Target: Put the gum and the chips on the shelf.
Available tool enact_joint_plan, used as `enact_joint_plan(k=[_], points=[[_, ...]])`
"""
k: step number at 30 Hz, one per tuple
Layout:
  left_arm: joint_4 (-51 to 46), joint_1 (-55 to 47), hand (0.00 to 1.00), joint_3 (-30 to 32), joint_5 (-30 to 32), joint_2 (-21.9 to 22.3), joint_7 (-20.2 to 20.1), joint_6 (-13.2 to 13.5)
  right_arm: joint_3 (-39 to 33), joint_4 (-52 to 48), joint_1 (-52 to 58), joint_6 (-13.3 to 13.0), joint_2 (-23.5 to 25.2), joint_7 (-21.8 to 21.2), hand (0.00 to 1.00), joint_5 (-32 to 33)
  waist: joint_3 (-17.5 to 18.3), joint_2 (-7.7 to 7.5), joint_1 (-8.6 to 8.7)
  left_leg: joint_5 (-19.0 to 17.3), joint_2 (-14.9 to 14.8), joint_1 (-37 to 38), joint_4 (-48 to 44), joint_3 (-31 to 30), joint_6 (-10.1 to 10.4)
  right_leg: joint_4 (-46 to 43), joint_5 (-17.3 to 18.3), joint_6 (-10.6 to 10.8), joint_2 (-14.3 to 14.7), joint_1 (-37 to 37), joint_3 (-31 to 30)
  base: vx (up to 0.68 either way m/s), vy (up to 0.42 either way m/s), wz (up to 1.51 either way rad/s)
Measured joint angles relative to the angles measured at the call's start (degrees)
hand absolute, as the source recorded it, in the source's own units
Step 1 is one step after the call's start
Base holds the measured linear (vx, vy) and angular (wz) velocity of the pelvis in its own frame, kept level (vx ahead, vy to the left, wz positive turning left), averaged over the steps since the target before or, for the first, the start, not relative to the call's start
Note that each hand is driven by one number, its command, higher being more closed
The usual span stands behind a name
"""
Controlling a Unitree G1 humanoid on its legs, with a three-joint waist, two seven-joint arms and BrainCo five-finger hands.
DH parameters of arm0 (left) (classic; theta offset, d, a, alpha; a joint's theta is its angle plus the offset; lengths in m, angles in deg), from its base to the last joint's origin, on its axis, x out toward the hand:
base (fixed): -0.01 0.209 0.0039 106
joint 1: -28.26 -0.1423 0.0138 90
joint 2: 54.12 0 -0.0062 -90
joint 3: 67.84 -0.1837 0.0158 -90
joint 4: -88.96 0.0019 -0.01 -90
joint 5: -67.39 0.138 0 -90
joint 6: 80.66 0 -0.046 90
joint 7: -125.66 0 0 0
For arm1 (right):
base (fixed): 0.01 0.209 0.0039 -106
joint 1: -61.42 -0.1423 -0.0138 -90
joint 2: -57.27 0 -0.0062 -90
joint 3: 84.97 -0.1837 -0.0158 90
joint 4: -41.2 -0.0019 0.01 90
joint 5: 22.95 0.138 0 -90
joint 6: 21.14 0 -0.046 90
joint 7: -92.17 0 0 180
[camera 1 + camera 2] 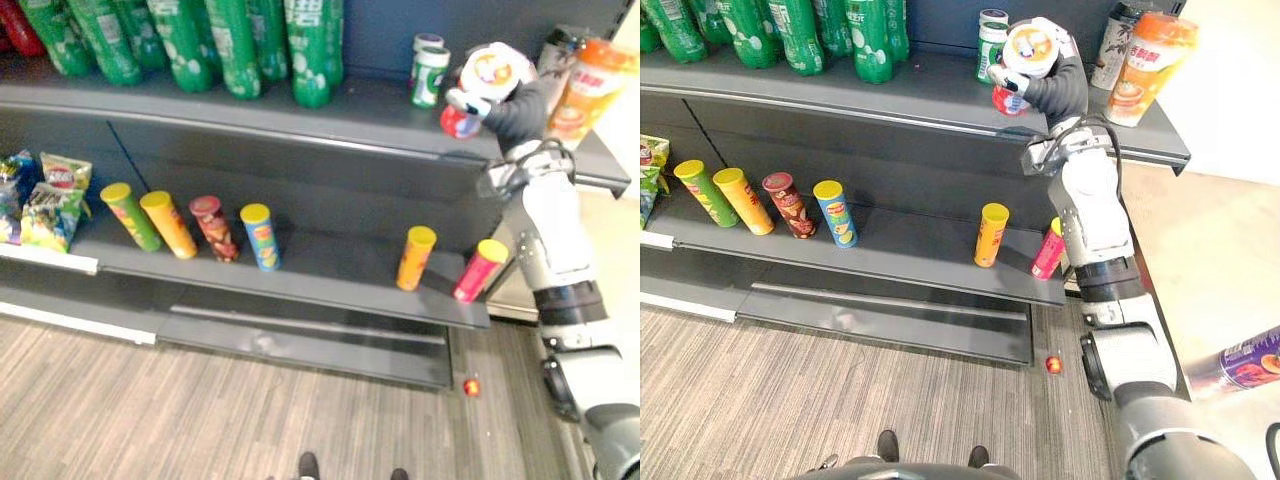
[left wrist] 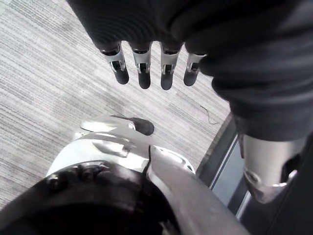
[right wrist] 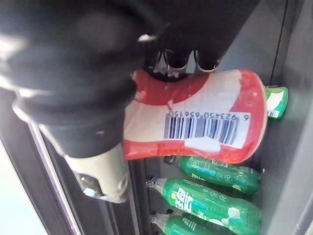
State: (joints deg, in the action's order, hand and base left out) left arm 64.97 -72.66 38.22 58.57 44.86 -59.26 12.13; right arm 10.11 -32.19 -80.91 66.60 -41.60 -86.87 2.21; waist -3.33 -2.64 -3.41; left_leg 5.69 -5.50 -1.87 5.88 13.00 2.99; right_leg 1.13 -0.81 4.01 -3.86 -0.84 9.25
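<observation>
A gum tub (image 1: 490, 72) with a red body and a white lid is tilted over the front right part of the upper shelf (image 1: 330, 112), its red base close to the shelf edge. My right hand (image 1: 518, 112) is shut on the gum tub (image 3: 195, 122), fingers curled over its side. Two green-and-white gum jars (image 1: 429, 68) stand just behind it. Several chips cans stand on the lower shelf (image 1: 320, 272), among them a blue one (image 1: 261, 236), an orange one (image 1: 415, 257) and a pink one (image 1: 479, 270). My left hand (image 2: 142, 68) hangs over the floor with straight fingers, holding nothing.
Green bottles (image 1: 313, 45) line the upper shelf's left and middle. An orange cup (image 1: 590, 85) and a dark can (image 1: 558, 52) stand to the right of the tub. Snack bags (image 1: 45, 200) sit at the far left. A small red object (image 1: 471, 386) lies on the floor. A purple can (image 1: 1250, 365) shows at the right edge.
</observation>
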Motion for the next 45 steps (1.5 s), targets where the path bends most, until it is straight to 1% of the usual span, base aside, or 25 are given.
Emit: enact_joint_plan(k=[1, 4, 9, 12, 15, 20, 27, 33, 34, 38, 45], points=[[-0.02, 0.02, 0.0, 0.0, -0.04, -0.02, 0.0, -0.26, 0.58, 2.12, -1.83, 0.78, 0.0, -0.05, 1.0, 0.25, -0.01, -0.02, -0.02, 0.01, -0.02, -0.03, 0.0, -0.06, 0.01, 0.03, 0.0, 0.0, 0.03, 0.0, 0.03, 0.0, 0.0, 0.0], [-0.03, 0.16, 0.0, -0.01, -0.06, -0.09, 0.01, -0.34, 1.29, 6.43, -5.02, 1.11, -0.02, -0.06, 1.0, 1.4, -0.09, -0.15, -0.36, 0.01, -0.02, -0.11, 0.01, -0.18, 0.01, 0.11, 0.0, 0.0, 0.04, -0.01, 0.07, 0.0, 0.0, 0.0], [-0.08, 1.87, 0.0, -0.01, -2.33, -0.46, 0.08, -0.4, 2.17, 13.55, -9.83, 2.39, -0.03, -0.08, 1.0, 2.43, -0.71, -1.13, -0.63, 0.14, 0.0, -1.07, 0.01, -1.07, 0.2, 0.6, -0.1, -0.09, 0.14, -0.34, 0.69, 0.02, -0.003, 0.07], [-0.24, 2.6, 0.0, 0.0, -2.49, -0.63, 0.15, -0.38, 2.16, 16.08, -10.68, 3.22, -0.01, -0.07, 1.0, 2.4, -1.03, -1.67, -1.63, 0.18, -0.02, -1.18, 0.01, -1.08, 0.16, 0.66, -0.13, -0.15, 0.19, -0.44, 0.68, 0.02, -0.001, 0.01], [-0.49, 2.86, 0.0, 0.0, -4.51, -0.6, 0.18, -0.38, 2.08, 17.85, -11.76, 3.33, 0.24, -0.14, 1.0, 2.37, -1.22, -1.88, -1.68, 0.2, 0.02, -1.9, 0.01, -1.18, 0.14, 0.68, -0.13, -0.16, 0.17, -0.99, 0.78, 0.04, 0.0, 0.03], [-0.89, 2.88, 0.0, 0.01, -4.6, -0.53, 0.36, -0.38, 1.99, 20.05, -12.69, 3.49, 0.57, -0.2, 1.0, 2.29, -1.65, -1.94, -1.6, 0.31, -0.02, -1.92, 0.0, -1.21, 0.13, 0.69, -0.16, -0.18, 0.21, -0.95, 1.04, 0.05, -0.003, 0.01], [-1.2, 3.42, 0.0, -0.06, -4.61, -0.41, 0.67, -0.33, -0.72, 22.61, -13.85, 3.6, 0.65, -0.19, 1.0, 1.65, -2.54, -1.84, -1.56, 0.31, -0.11, -1.86, 0.0, -1.11, 0.13, 0.69, -0.16, -0.19, 0.29, -0.96, 0.99, 0.01, -0.001, 0.0], [-1.24, 4.08, 0.0, -0.4, -4.61, -0.4, 0.82, -0.33, -2.01, 22.63, -13.99, 3.61, 0.65, -0.23, 1.0, 1.58, -3.32, -1.76, -1.54, 0.32, -0.15, -1.72, 0.01, -0.92, 0.15, 0.69, -0.16, -0.21, 0.33, -0.98, 0.62, 0.0, 0.001, -0.01], [-1.23, 4.1, 0.0, -0.43, -4.61, -0.41, 0.82, -0.33, -2.22, 22.63, -13.99, 3.61, 0.65, -0.23, 0.0, 1.21, -3.41, -1.79, -1.53, 0.32, -0.14, -1.72, 0.01, -0.87, 0.15, 0.69, -0.16, -0.21, 0.33, -1.01, 0.53, 0.0, 0.0, 0.0], [-1.53, 4.2, 0.0, -0.59, -4.61, -0.42, 0.94, -0.3, -2.46, 23.49, -13.99, 3.6, 0.65, -0.29, 0.0, -0.23, -4.18, -1.78, -1.5, 0.31, -0.19, -1.24, 0.03, 0.14, 0.16, 0.71, -0.17, -0.2, 0.32, -1.01, -0.09, 0.02, 0.002, -0.09], [-1.61, 4.2, 0.0, -0.66, -4.62, -0.41, 1.2, -0.29, -2.5, 23.65, -13.97, 3.59, 0.65, -0.12, 0.0, -0.48, -4.18, -1.78, -1.36, 0.3, -0.21, -1.17, 0.04, 0.21, 0.17, 0.7, -0.18, -0.19, 0.33, -1.0, -0.16, 0.01, 0.0, -0.02]])
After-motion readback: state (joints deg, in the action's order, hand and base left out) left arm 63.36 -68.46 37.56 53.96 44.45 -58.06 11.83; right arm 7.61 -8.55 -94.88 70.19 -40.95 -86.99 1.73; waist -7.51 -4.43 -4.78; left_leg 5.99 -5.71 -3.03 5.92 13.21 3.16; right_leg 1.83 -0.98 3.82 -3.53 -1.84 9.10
